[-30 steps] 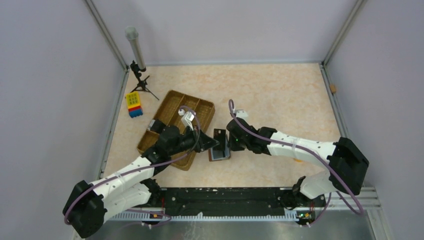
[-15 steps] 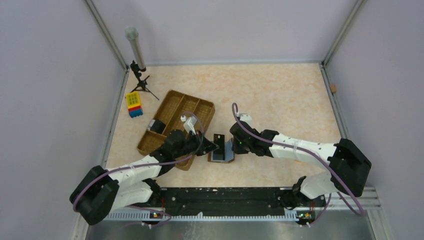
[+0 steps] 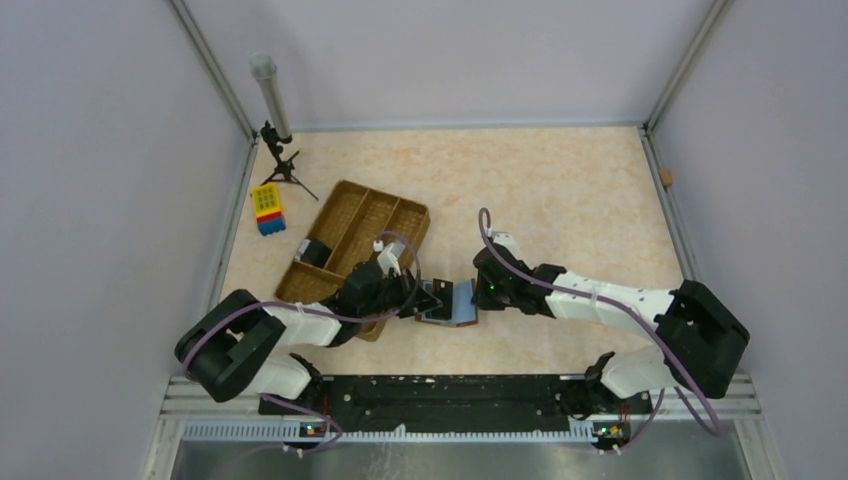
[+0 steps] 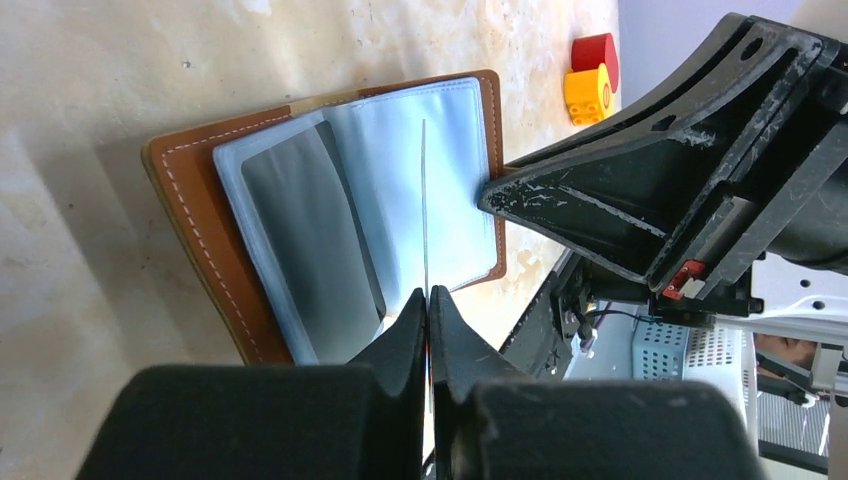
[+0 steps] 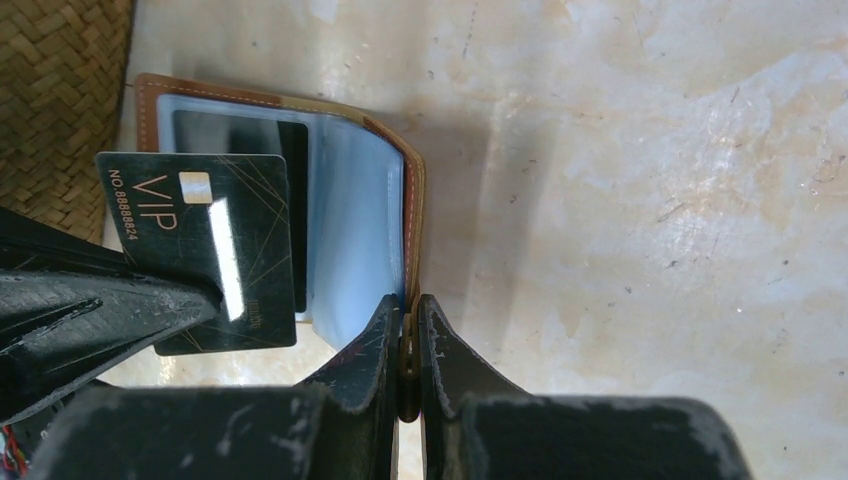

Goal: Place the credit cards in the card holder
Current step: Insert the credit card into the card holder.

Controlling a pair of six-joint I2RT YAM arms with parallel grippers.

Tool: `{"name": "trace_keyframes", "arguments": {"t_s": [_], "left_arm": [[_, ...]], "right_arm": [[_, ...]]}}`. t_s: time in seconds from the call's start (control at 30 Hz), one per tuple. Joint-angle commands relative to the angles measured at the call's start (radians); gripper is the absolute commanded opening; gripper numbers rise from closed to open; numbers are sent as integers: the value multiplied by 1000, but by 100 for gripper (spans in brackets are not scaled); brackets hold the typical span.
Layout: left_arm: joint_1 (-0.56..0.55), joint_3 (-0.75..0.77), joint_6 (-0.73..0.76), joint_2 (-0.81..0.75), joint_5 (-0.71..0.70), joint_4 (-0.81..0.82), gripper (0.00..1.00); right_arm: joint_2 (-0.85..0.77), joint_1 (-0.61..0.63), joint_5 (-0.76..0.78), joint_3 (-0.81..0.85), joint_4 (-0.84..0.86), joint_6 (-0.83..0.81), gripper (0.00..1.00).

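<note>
At the left, the woven tray [image 3: 365,215] rests on the tabletop [image 3: 560,190], and the left arm passes over its near corner. The left end effector [image 4: 428,300] is closed on one of the credit cards [image 5: 205,250], a dark card marked VIP. It grips the card by one end and holds it on edge, so the left wrist view shows only a thin line. The card holder [image 4: 330,200] lies open on the tabletop just ahead of and below the card, toward the right arm, with its pale sleeves facing up. The card's long axis appears roughly parallel to the holder's fold. At the right, the right end effector [image 5: 408,310] is clamped on the rim of the holder's right cover and holds that cover raised. The left arm is therefore judged to perform the insertion. The card's free edge must be lowered and aligned with a sleeve mouth, but the target sleeve cannot be determined.
</note>
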Motion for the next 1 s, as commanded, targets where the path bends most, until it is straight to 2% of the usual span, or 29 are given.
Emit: {"name": "trace_keyframes", "arguments": {"t_s": [0.0, 0.3, 0.97], "left_arm": [[-1, -10, 8, 36, 37, 103, 0], [-1, -17, 6, 100, 40, 88, 0], [0, -38, -111, 201, 51, 176, 0]], "right_arm": [[-29, -35, -50, -42, 63, -3, 0], [-25, -92, -106, -108, 115, -15, 0], [-8, -95, -71, -110, 86, -16, 0]]}}
